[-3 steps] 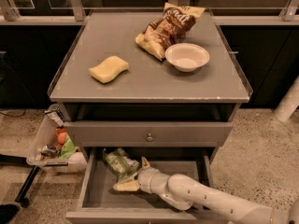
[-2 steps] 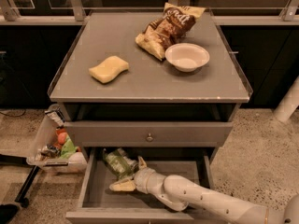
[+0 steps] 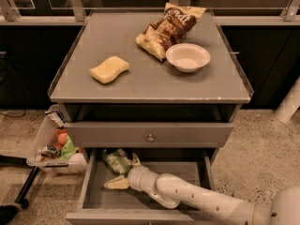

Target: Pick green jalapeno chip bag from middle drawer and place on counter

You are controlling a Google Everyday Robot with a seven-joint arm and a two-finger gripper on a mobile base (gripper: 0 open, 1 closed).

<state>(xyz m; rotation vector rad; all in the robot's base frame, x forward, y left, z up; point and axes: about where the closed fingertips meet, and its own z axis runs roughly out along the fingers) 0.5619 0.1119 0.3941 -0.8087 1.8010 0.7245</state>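
1. Position of the task object: the green jalapeno chip bag lies inside the open middle drawer, in the back left corner of the drawer floor, lower left of centre in the frame. It is partly shadowed by the closed drawer front above it
2. Position of the gripper: it is inside the drawer, just right of the bag and touching or nearly touching it. The white arm enters from the lower right of the frame
3. State of the fingers: they stand spread apart, one tip low and to the left, the other higher at the bag's right edge. They are not closed on anything; the bag sits at the mouth of the gap, not clamped
4. Step in hand, by judgement: approach and alignment for the grasp. Lift and transfer to the table are not yet done
5. Handling properties, by judgement: the bag is light, soft and air-filled, with glossy foil that is likely slippery. It will crumple under pressure and can slide toward the drawer wall if pushed
6. Recommended hold: close across the middle of the bag's body, or on a crimped end seam, with moderate force so the contents are not crushed
7. Placement area: the table carries a brown chip bag and a white bowl at upper right, and a yellow sponge at left. The front centre strip offers room
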